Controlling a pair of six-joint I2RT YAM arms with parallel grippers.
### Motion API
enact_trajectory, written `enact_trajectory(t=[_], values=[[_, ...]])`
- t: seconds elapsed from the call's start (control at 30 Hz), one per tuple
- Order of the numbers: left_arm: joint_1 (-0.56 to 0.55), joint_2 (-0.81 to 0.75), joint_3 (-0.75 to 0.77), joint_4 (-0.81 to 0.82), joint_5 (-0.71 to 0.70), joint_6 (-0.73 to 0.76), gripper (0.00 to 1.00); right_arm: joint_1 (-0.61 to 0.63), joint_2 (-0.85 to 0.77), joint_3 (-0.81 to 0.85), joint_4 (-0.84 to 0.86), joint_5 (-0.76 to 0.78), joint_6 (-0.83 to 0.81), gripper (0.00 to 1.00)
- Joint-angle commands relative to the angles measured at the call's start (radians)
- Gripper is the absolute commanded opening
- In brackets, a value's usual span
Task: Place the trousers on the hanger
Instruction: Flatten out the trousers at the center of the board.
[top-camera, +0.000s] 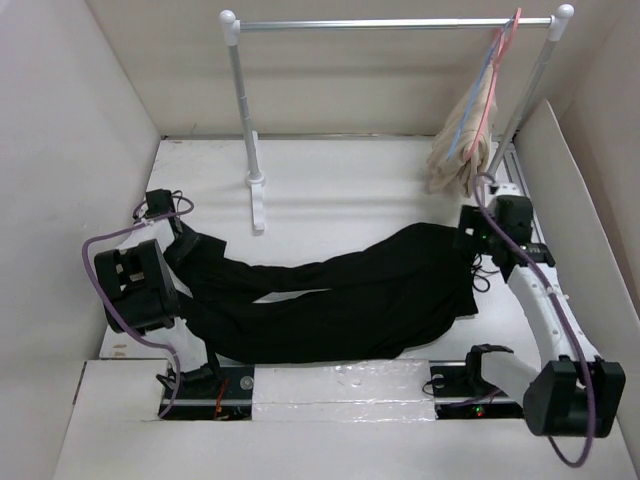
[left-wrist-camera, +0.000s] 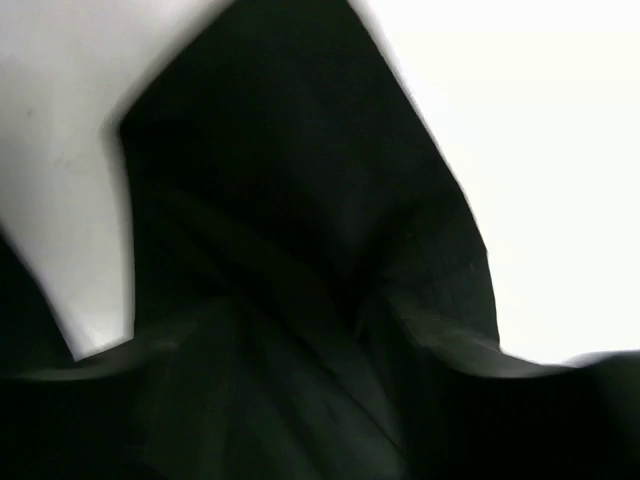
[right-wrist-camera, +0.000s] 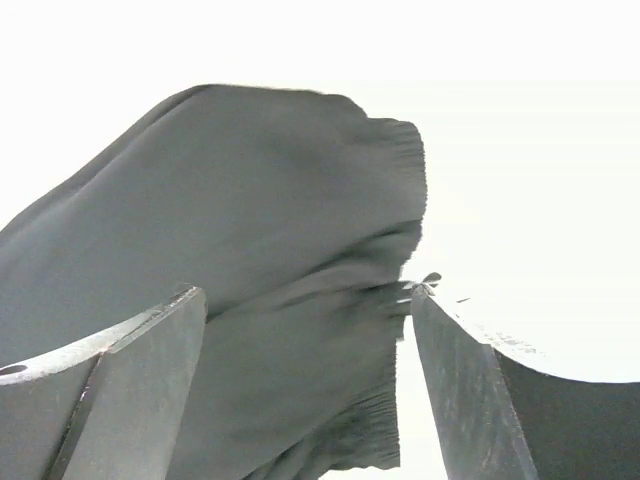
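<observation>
Picking up the trousers, hanger not yet reached

The trousers (top-camera: 340, 290) lie flat across the desk (top-camera: 340, 180), from its left edge to its right edge. The right end effector (right-wrist-camera: 300, 295) is released, its fingers in the air above the ribbed waistband. The left end effector (top-camera: 188, 250) is buried in the leg ends, and I cannot tell its grip. The hanger (top-camera: 487, 72) hangs on the rail (top-camera: 390, 23) over the far right corner. Next, probably: clench on the waistband, then lift toward it.
</observation>
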Motion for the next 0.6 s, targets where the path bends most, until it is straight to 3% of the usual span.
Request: enact_trajectory(t=[0.0, 0.03, 0.1, 0.13, 0.23, 0.33, 0.47, 0.57], values=[[-0.002, 0.045, 0.028, 0.017, 0.028, 0.027, 0.46, -0.175, 0.042, 0.003, 0.133, -0.073, 0.034, 0.89], [-0.002, 0.048, 0.028, 0.018, 0.033, 0.024, 0.21, -0.215, 0.066, -0.016, 0.152, -0.118, 0.04, 0.89], [-0.002, 0.051, 0.036, 0.025, 0.045, 0.009, 0.04, -0.304, 0.167, -0.022, 0.198, -0.17, 0.045, 0.89], [-0.002, 0.047, 0.037, 0.026, 0.05, 0.004, 0.0, -0.317, 0.202, -0.013, 0.21, -0.193, 0.042, 0.9], [-0.002, 0.027, 0.051, 0.038, 0.074, -0.02, 0.0, -0.327, 0.339, 0.007, 0.305, -0.306, 0.011, 0.88], [-0.002, -0.027, 0.068, 0.045, 0.084, -0.052, 0.0, -0.302, 0.457, 0.035, 0.357, -0.392, -0.014, 0.75], [-0.051, -0.165, 0.156, 0.028, 0.073, -0.08, 0.0, -0.268, 0.43, 0.006, 0.429, -0.373, 0.008, 0.18], [-0.06, -0.24, 0.224, -0.014, 0.045, -0.092, 0.0, -0.205, 0.24, 0.01, 0.321, -0.244, -0.009, 0.05]])
